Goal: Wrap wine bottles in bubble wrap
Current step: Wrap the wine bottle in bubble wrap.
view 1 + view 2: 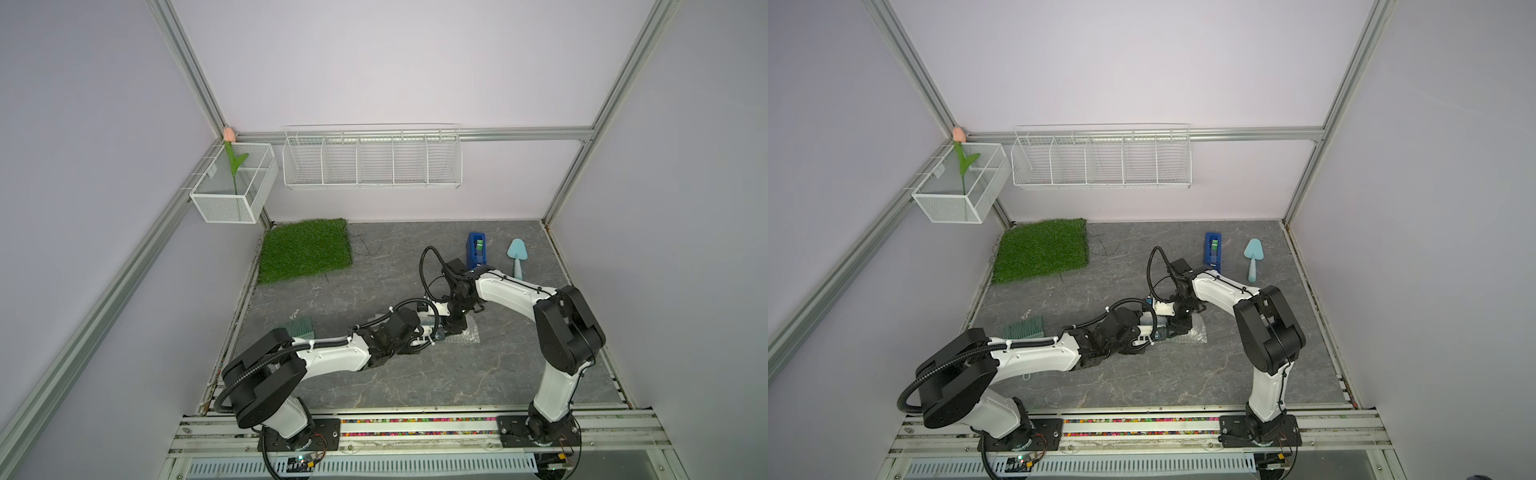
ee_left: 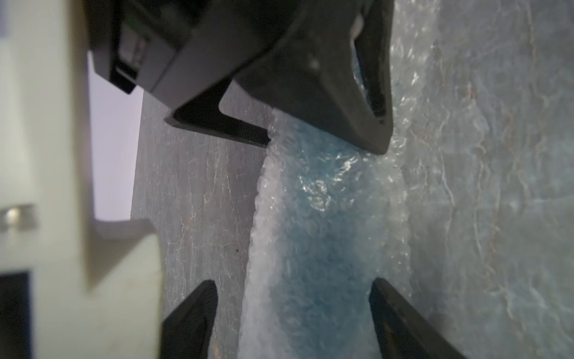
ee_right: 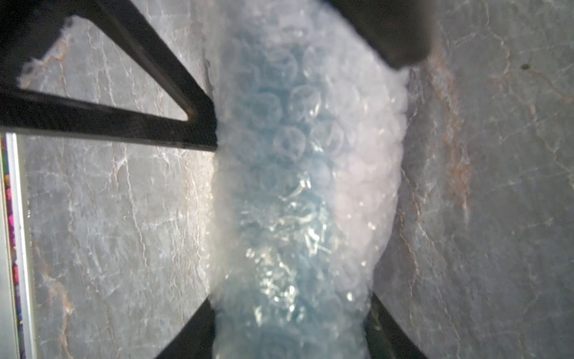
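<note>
Surface: grey marbled tabletop in a pale-walled booth with metal framing; 2 arms meet near its middle.
Right pincer: right gripper is clamped on the roll, its 2 fingers pressing into the padding from either side.
Left pincer: left gripper stands apart, straddling the same roll just beside the right one. Bare table shows between 1 finger and the padding; the other finger looks to be touching it.
Bottle: bottle lies on its side on the table, seen only as a blue glow through the padding, between both pairs of fingers.
Wrap: bubble wrap is rolled round the bottle, with a loose flat part spread on the table beside the roll.
Farther out: tape dispenser and trowel sit beyond the right arm, well apart from the roll. A grass mat lies at the far left, and a green brush near the left arm.
Wall: wire rack; mesh basket holding a fake flower.
Risk 1: no tape shows on the roll, so if the right grip lets go before the left has closed, the padding would likely spring open.
Risk 2: the 2 pincers sit very close, so a small sideways move could knock their fingers together.
Risk 3: an off-centre squeeze on soft padding could roll the round bottle away or snag the loose flap.
</note>
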